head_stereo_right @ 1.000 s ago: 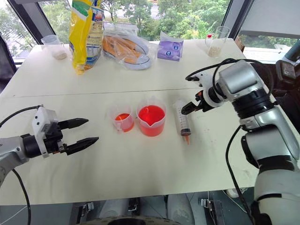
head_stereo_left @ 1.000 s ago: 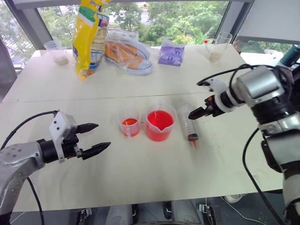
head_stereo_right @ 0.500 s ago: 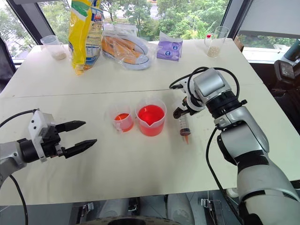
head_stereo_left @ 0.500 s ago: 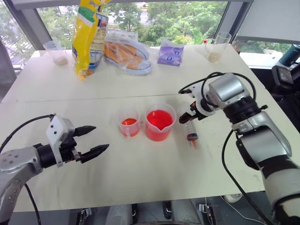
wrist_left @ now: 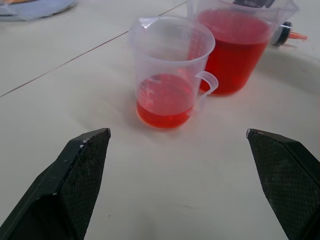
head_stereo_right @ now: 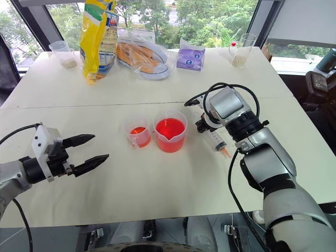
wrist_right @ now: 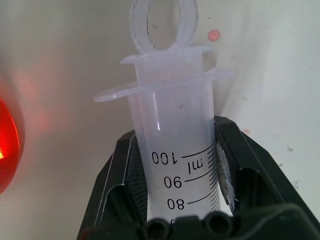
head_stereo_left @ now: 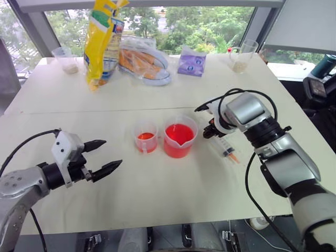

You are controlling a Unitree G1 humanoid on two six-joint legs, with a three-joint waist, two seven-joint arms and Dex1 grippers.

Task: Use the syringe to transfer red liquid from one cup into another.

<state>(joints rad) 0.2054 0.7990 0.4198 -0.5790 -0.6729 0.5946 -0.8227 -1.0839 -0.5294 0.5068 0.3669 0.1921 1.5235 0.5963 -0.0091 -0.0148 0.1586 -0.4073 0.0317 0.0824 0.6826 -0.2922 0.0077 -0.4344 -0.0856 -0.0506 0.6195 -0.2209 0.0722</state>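
The syringe (head_stereo_left: 224, 148) lies on the white table right of the cups, its orange tip pointing toward the front right. My right gripper (head_stereo_left: 210, 130) points steeply down at its plunger end. In the right wrist view, the black fingers (wrist_right: 125, 165) are shut on the clear barrel (wrist_right: 175, 150) at the top scale marks. The wide spouted cup (head_stereo_left: 179, 140) is about two-thirds full of red liquid. Just left of it, the smaller narrow cup (head_stereo_left: 146, 137) holds a shallow red layer. My left gripper (head_stereo_left: 113, 152) hovers open at the left, aimed at the smaller cup (wrist_left: 170, 75), with nothing between its fingers.
At the far side of the table stand a yellow bag (head_stereo_left: 102, 42), plastic-wrapped food (head_stereo_left: 144, 63) and a purple packet (head_stereo_left: 191, 60). Clear cups with beige grains sit at the back left (head_stereo_left: 65, 59) and back right (head_stereo_left: 242, 55). A seam crosses the table behind the cups.
My right gripper has come down and closed on the syringe's barrel. The syringe has swung so its tip points more to the right. The left gripper has stayed put and open.
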